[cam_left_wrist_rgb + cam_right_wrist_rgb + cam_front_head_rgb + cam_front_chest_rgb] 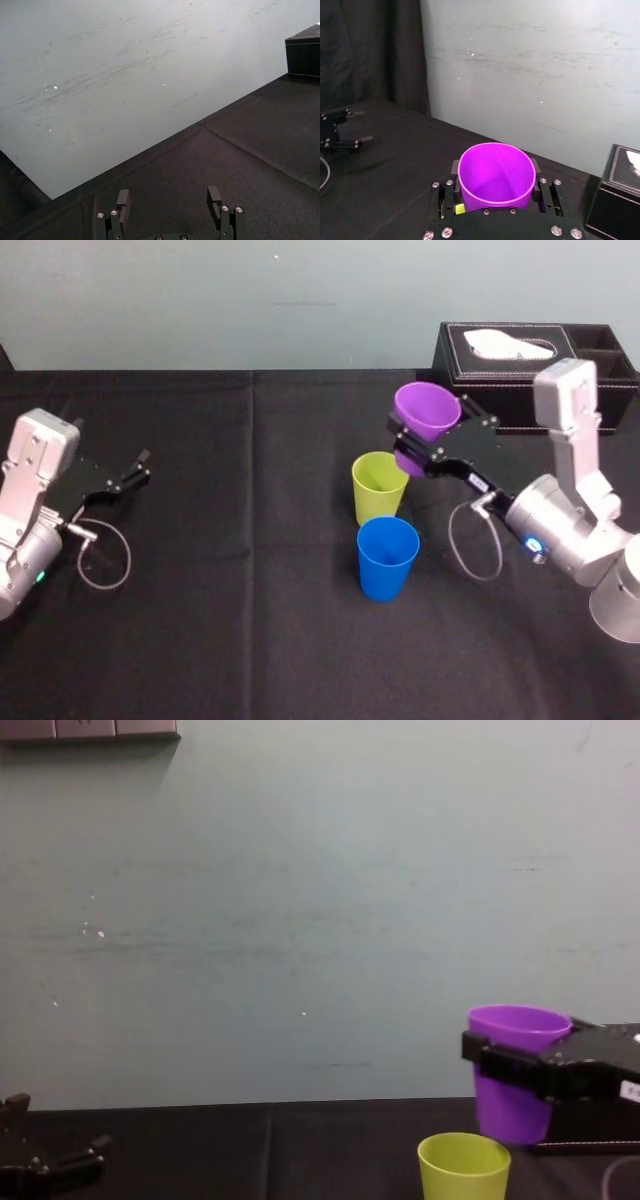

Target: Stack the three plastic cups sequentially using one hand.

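My right gripper (418, 445) is shut on the purple cup (426, 412), holding it upright in the air just above and behind the yellow-green cup (379, 487). In the right wrist view the purple cup (496, 175) sits between both fingers with its mouth open upward. From the chest the purple cup (514, 1070) hangs above and right of the yellow-green cup (464, 1166). The blue cup (387, 557) stands upright on the black cloth just in front of the yellow-green one. My left gripper (137, 467) rests open at the far left, with nothing between its fingers (123, 199).
A black tissue box (530, 370) stands at the back right, close behind the right arm. The black cloth (250, 570) covers the table up to a pale wall (300, 920). A cable loop (475, 540) hangs from the right wrist.
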Motion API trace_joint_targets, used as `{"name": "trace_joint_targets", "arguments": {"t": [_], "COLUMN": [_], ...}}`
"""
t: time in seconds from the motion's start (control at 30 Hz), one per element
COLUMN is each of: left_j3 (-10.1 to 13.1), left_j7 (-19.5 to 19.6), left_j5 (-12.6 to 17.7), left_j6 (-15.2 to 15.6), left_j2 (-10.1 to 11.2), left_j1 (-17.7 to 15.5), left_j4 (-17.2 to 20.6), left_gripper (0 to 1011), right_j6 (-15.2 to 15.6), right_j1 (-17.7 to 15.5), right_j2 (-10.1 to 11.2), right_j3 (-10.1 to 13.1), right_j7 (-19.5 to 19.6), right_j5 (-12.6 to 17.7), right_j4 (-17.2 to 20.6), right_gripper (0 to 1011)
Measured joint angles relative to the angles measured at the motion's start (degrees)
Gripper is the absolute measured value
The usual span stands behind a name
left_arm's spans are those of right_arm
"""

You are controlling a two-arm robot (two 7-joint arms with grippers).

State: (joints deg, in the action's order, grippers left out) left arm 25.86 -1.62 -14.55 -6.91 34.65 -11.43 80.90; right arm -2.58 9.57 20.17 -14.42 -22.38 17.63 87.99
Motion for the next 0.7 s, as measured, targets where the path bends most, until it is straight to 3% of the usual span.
{"name": "trace_joint_targets", "arguments": {"t": [0.33,0.7], "left_j3": [0.0,0.0], "left_j7": [0.0,0.0], "left_j5": [0.0,0.0], "left_j6": [0.0,0.0], "left_j2": [0.0,0.0], "left_j1": [0.0,0.0], "left_j4": [0.0,0.0], "left_gripper": [1011,1011], "right_j6": [-2.21,-3.12], "right_j1": [2.96,3.33], "right_j2": [0.01,-0.21], "right_j3": [-2.45,-3.73], "right_j7": [-1.56,-1.99], "right_j5": [-0.9,-0.94], "right_j4": [-3.3,-4.46], "right_gripper": [744,744]}}
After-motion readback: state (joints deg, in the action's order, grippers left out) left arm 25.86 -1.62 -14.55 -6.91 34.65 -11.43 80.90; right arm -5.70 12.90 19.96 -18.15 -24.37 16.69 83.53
